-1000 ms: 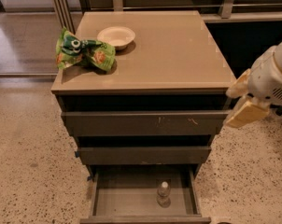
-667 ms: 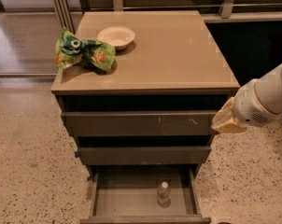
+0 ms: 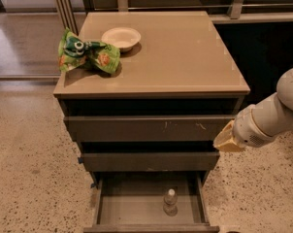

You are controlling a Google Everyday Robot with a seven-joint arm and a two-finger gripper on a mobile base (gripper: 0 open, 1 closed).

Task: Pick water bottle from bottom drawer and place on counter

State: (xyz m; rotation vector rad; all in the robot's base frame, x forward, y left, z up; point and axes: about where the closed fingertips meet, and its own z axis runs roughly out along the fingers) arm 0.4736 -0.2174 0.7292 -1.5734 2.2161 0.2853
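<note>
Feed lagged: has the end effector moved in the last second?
Yes. The end effector has come down and left, from beside the counter edge to beside the scratched drawer front, still higher than the bottom drawer.

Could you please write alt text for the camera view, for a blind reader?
A water bottle stands upright in the open bottom drawer; the gripper hovers to the right, beside the upper drawers. A white bowl and a green snack bag sit on the counter.

Grey-brown bottom drawer (image 3: 132, 204) cropped by lower edge, white robot arm (image 3: 275, 111) cut off at right, tan end effector (image 3: 228, 140) beside drawer cabinet (image 3: 146, 128), outline blurred
</note>
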